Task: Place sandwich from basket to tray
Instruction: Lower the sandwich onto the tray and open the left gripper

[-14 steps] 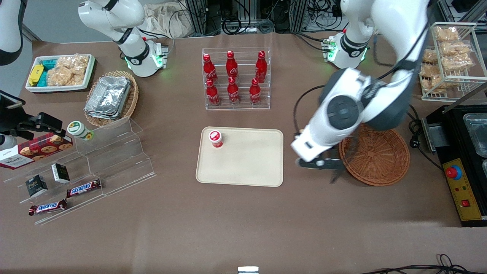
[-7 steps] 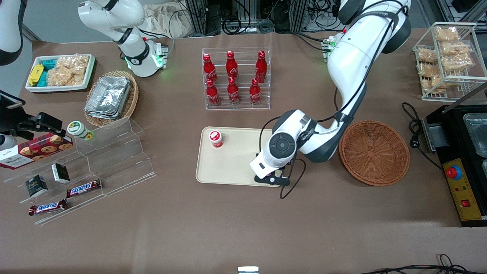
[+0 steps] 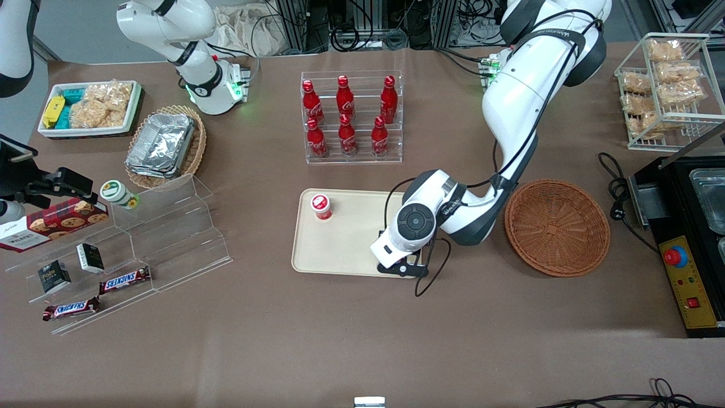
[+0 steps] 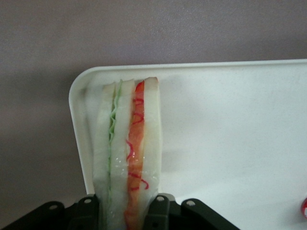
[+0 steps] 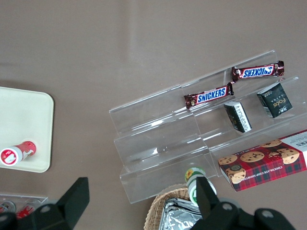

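The sandwich [image 4: 127, 158] is pinched between the fingers [image 4: 159, 207] of the gripper [image 3: 400, 264], standing on edge with its orange-red and green filling lines facing the wrist camera, right over the corner of the tray [image 3: 362, 249] that lies nearest the front camera on the basket's side. The basket [image 3: 557, 226] sits empty toward the working arm's end, so the carry looks done and the set-down is the step in hand. To do it well, I'd judge the wedge needs lowering until its bottom edge rests inside the low rim, not across it, before the jaws part, as it hangs very close to that rounded corner. A red-capped bottle [image 3: 321, 206] lies on the tray toward the parked arm's end, well apart, no obstacle. The rack of red bottles [image 3: 350, 119] stands farther off.
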